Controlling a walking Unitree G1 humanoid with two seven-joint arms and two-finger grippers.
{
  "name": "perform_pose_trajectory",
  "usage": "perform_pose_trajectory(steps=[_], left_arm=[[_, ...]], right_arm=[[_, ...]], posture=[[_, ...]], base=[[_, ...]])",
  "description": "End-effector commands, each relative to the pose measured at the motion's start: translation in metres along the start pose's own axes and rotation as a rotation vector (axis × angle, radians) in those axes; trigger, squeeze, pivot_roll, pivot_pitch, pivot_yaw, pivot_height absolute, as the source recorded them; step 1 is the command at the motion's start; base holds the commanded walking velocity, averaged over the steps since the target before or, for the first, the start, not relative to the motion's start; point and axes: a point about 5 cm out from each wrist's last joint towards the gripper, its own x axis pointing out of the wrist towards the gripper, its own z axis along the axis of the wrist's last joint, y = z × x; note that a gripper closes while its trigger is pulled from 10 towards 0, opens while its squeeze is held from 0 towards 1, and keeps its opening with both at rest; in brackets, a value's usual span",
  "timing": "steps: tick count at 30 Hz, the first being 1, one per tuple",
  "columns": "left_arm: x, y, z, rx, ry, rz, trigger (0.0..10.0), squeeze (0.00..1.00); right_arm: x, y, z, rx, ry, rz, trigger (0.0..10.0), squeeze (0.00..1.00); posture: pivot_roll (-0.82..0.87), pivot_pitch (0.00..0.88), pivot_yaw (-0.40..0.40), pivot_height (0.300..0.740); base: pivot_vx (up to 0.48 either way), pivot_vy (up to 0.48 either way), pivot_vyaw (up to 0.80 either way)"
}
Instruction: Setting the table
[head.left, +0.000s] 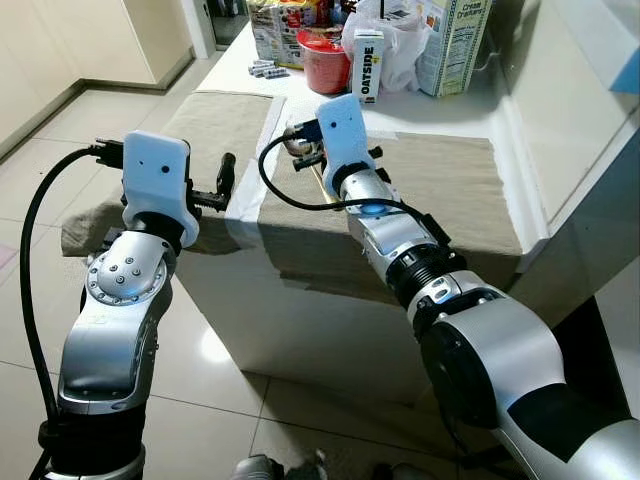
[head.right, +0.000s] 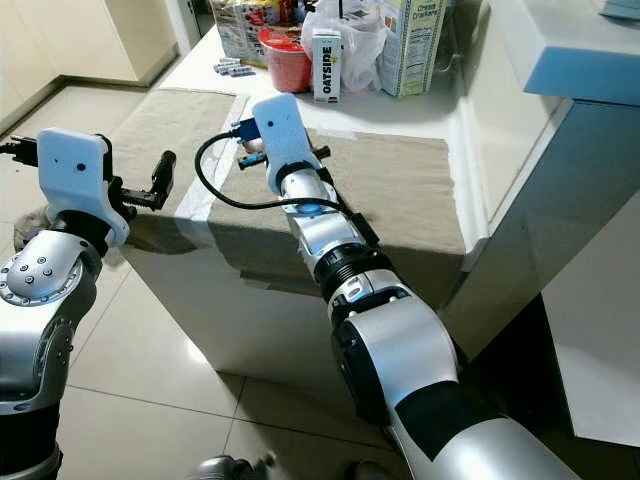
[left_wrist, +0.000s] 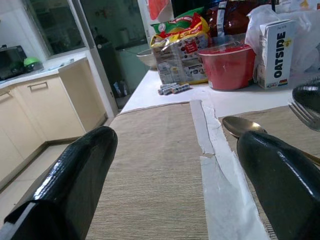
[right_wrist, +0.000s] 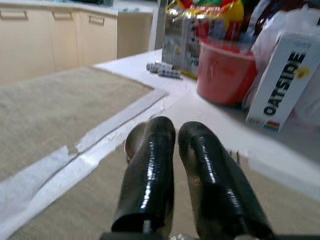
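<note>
A home kitchen: cream cabinets (left_wrist: 40, 107), tiled floor (head.left: 60, 120), groceries like an Oatside carton (left_wrist: 274, 52) on a white counter (head.left: 430, 115).

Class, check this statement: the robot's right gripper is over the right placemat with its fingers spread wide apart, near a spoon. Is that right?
Not quite. The right gripper is over the right placemat near the spoon, but its fingers are closed together, not spread wide; the right wrist view shows this.

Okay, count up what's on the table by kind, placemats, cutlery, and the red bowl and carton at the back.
Placemats: 2, left placemat and right placemat
Cutlery: 2, a spoon and a fork
Red bowl: 1
Oatside carton: 1
Total: 6
</note>
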Motion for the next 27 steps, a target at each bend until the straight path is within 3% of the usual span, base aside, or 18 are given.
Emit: perform_pose_trajectory(steps=[1,20,27], left_arm=[[0.001,0.003,0.000,0.009,-0.005,0.015,10.0,0.00],[0.003,-0.004,-0.010,-0.007,-0.008,0.001,10.0,0.00],[0.000,-0.007,-0.018,-0.041,-0.014,0.006,10.0,0.00]], right_arm=[[0.002,0.002,0.005,0.019,0.002,0.004,10.0,1.00],[0.001,-0.006,0.004,0.027,-0.026,0.003,10.0,1.00],[-0.009,-0.018,0.000,-0.017,-0.142,-0.013,10.0,1.00]], posture=[[0.16,0.082,0.053,0.740],[0.12,0.038,0.047,0.740],[0.08,0.000,0.027,0.740]], base=[[0.000,0.000,0.00],[0.000,0.000,0.00],[0.000,0.000,0.00]])
